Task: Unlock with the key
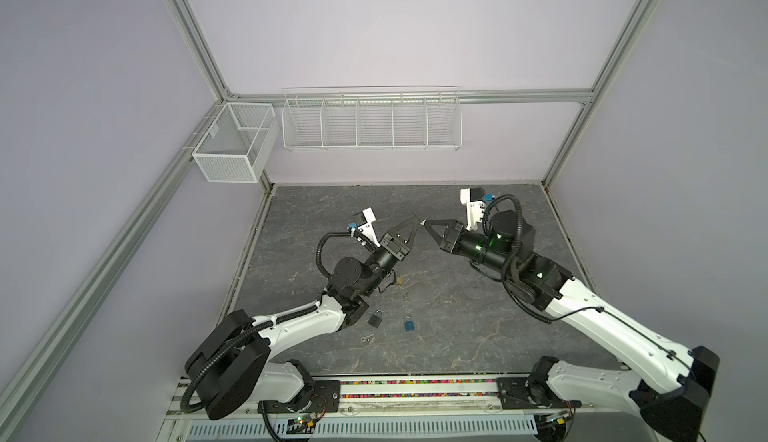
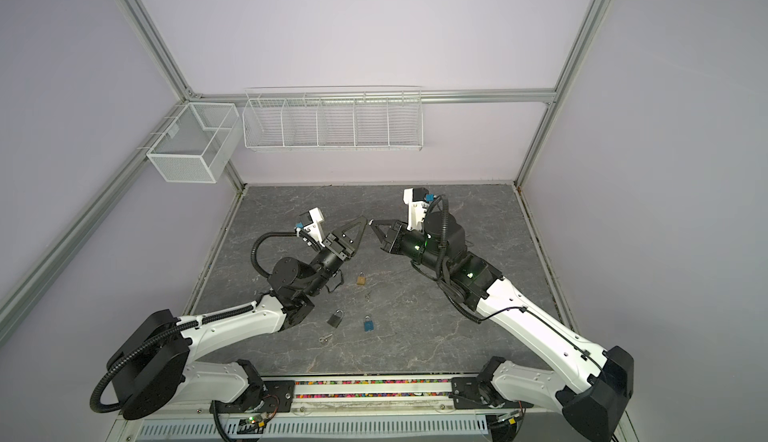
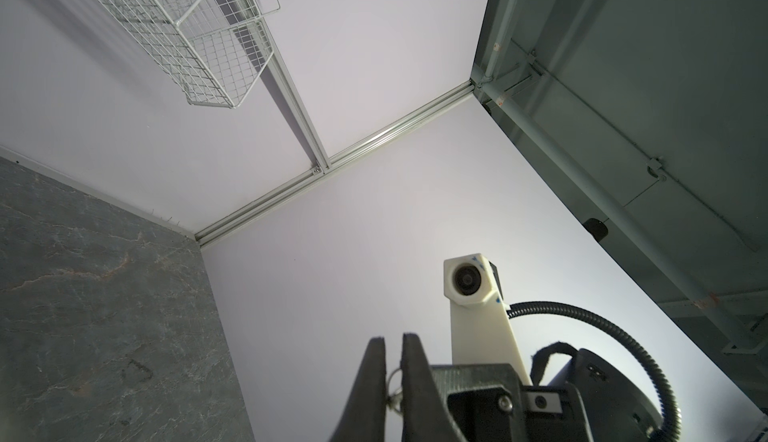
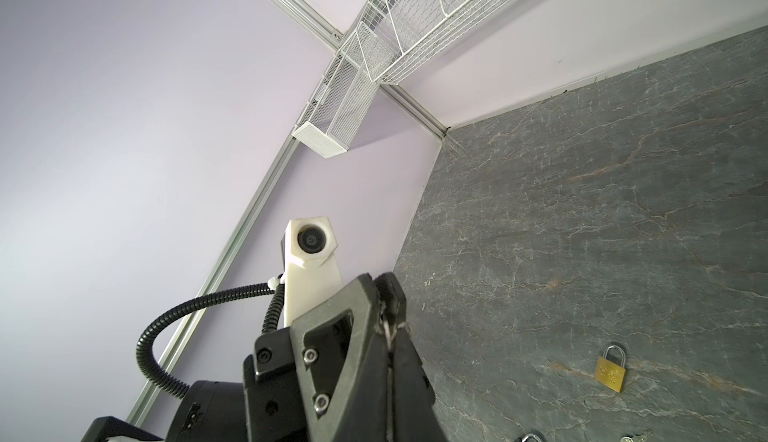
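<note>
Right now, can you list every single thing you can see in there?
padlocks: three, one brass, one grey, one blue, lying on the table.
loose keys: two, silvery, one by the grey padlock, one between the brass and blue padlocks.
held key: one, silvery, pinched where both claws meet.
table: one, grey marbled.
mesh box: one, white, on the left wall.
wire rack: one, white, on the back wall.
left claw: one, black, shut on the held key.
right claw: one, black, shut on the held key.
arms: two, white and black, reaching in from the near edge.
</note>
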`<state>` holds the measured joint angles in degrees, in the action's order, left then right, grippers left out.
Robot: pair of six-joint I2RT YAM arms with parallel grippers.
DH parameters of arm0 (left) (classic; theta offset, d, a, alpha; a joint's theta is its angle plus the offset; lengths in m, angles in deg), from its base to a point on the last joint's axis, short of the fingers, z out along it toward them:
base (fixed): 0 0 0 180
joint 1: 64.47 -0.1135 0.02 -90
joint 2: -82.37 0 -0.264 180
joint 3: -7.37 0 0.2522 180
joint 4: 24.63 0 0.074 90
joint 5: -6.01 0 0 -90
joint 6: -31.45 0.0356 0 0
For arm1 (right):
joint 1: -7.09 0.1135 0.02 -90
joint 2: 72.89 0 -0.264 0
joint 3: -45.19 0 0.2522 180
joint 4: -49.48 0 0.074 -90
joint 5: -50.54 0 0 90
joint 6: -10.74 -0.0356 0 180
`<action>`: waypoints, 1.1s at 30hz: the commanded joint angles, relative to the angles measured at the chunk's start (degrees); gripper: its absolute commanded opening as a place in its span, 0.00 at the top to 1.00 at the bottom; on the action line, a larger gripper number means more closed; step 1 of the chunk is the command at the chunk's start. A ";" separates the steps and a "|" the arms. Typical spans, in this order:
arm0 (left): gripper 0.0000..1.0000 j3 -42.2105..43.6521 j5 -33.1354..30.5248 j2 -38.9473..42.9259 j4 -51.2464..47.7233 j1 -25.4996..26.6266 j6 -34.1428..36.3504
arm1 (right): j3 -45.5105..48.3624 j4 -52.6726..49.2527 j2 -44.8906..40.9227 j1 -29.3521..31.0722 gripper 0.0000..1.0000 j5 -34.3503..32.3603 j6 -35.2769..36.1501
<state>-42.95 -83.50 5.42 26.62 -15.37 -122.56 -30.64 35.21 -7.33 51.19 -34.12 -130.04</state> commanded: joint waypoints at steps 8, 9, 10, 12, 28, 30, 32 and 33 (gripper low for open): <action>0.90 -1.92 1.59 -1.36 3.05 -0.40 -0.74 | 0.63 1.83 0.80 0.32 0.94 0.57 -0.81; 0.90 -2.00 1.72 -1.44 3.12 -0.40 -0.76 | 0.76 1.98 0.77 0.38 0.94 0.51 -0.80; 0.90 -2.11 1.87 -1.53 3.19 -0.41 -0.71 | 0.72 2.09 0.78 0.35 0.93 0.54 -0.81; 0.91 -2.05 1.91 -1.48 3.12 -0.41 -0.67 | 0.54 2.10 0.89 0.33 0.94 0.80 -0.68; 1.00 -2.33 5.03 1.03 -2.77 -3.14 0.53 | -1.38 -0.91 0.88 -1.10 0.82 3.62 3.21; 1.00 -2.97 7.79 2.34 -7.04 -4.57 1.37 | -2.31 -2.87 1.08 -2.26 0.69 5.59 5.52; 1.00 -4.37 10.69 3.91 -13.90 -6.08 3.06 | -3.11 -4.05 1.30 -3.64 0.61 9.33 8.84; 1.00 -5.26 12.32 4.94 -18.15 -6.70 4.92 | -3.69 -4.98 1.45 -4.42 0.56 11.39 10.97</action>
<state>-45.11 -76.68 7.65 18.44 -20.61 -121.22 -32.21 32.72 -6.44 48.39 -28.76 -124.54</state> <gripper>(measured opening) 0.048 0.417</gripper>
